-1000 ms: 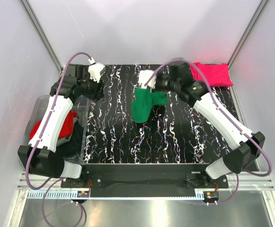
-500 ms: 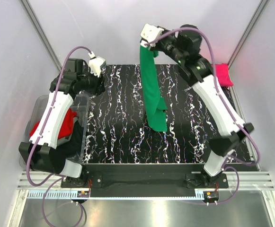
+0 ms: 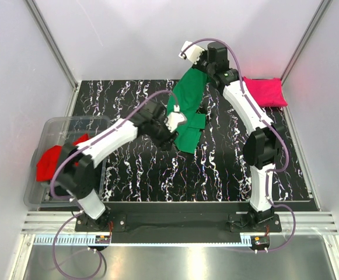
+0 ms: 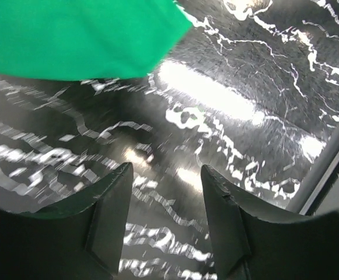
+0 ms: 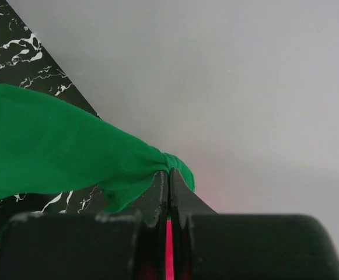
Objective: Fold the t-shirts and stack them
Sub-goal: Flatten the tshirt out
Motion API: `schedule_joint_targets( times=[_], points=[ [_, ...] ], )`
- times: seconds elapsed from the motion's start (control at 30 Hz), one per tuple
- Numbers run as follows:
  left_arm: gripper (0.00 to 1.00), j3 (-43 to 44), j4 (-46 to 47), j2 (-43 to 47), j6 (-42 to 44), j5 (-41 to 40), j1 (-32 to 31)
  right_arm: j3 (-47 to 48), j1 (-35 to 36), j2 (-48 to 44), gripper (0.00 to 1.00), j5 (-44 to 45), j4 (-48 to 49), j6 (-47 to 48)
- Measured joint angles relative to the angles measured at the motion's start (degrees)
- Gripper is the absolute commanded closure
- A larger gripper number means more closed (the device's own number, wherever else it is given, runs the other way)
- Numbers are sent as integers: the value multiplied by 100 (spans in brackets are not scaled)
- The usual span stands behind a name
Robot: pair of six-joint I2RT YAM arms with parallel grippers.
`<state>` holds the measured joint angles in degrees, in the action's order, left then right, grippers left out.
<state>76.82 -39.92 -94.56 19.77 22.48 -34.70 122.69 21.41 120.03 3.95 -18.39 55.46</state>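
**Green t-shirt hanging from the right hand over a marbled tabletop**

Green t-shirt [image 3: 187, 114] hangs as a long, loose drape. Its top is bunched into a knot of cloth pinched between the closed fingers of the right hand [image 5: 169, 175], which is raised high. The drape slopes down from there, but whether its lower end touches the surface cannot be told. Just beside that lower end is the left hand [image 4: 165, 175], with its fingers spread apart and nothing between them. Only bare surface shows in the gap.

Under the green t-shirt lies the tabletop [image 3: 140, 169], glossy black with white veining and bright glare patches. Behind the green t-shirt and to both sides stand plain pale walls [image 3: 122, 35], joined at the far corners by slanting metal posts [image 3: 52, 44].

To the right of the green t-shirt, at the far corner, a magenta-pink t-shirt [image 3: 265, 91] lies folded flat. Well to the left of the green t-shirt, a clear plastic bin [image 3: 70, 122] sits at the edge and holds a crumpled red t-shirt [image 3: 51, 163].
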Motion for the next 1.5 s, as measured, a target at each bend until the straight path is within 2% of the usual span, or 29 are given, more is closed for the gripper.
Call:
schedule_joint_targets(
  times=[0.2, 0.57, 0.7, 1.23, 1.33, 1.37, 1.47, 1.5],
  points=[
    [45, 549, 334, -1224, -293, 76, -315, -4, -4, 0, 100, 149, 79, -4],
    [43, 2942, 852, -3462, -726, -52, -713, -575, -42, -7, 100, 391, 164, -186],
    [47, 3600, 868, -3974, -765, -387, -754, -841, -59, -22, 100, 413, 164, -234],
    [53, 4019, 1010, -4441, -726, -1141, -793, -1250, -70, -341, 100, 444, 186, -337],
    [65, 4059, 1029, -4450, -688, -1204, -826, -1318, -70, -363, 100, 457, 190, -341],
    [74, 4059, 1043, -4452, -678, -1217, -837, -1331, -70, -369, 100, 459, 190, -341],
    [72, 4059, 1051, -4470, -627, -1261, -861, -1355, -70, -376, 100, 461, 197, -350],
    [61, 4059, 1049, -4476, -625, -1285, -866, -1362, -70, -376, 100, 461, 197, -358]
  ],
)
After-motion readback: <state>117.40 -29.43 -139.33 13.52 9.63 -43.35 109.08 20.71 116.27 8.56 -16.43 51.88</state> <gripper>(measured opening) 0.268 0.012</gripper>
